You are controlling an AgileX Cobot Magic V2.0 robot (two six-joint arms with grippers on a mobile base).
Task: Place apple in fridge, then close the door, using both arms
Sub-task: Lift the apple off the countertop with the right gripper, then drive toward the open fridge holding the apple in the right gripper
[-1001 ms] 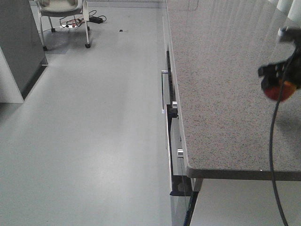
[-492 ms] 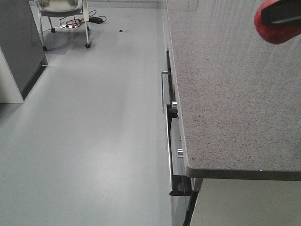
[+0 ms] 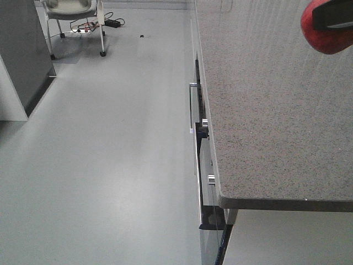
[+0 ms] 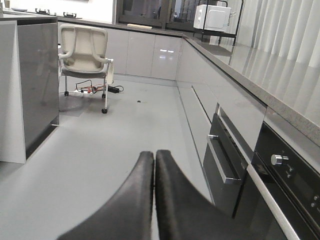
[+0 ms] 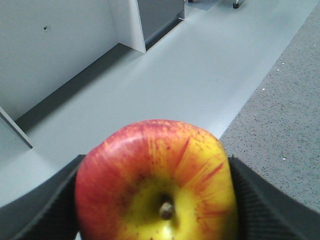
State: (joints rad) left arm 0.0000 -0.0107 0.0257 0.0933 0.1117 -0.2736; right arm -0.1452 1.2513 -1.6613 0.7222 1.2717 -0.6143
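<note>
The apple (image 5: 155, 185), red with yellow patches and a short stem, fills the right wrist view with its stem end toward the camera. My right gripper (image 5: 156, 202) is shut on it, a black finger (image 5: 45, 207) pressing on each side. In the front view the apple (image 3: 330, 40) hangs at the top right above the counter, with a black finger (image 3: 336, 19) across it. My left gripper (image 4: 154, 156) is shut with nothing between its fingers, held a little above counter height and pointing down the aisle. The fridge and its door are out of view.
A speckled grey counter (image 3: 265, 110) runs along the right, with a built-in oven and its bar handle (image 3: 191, 107) below its edge. A dark grey cabinet block (image 3: 22, 55) stands at the left. A white chair (image 4: 82, 47) and floor cables (image 4: 92, 90) are at the far end.
My right gripper has risen with the apple from mid-height at the right edge to the top right corner of the front view, nearer the camera. The dangling cable has left the view.
</note>
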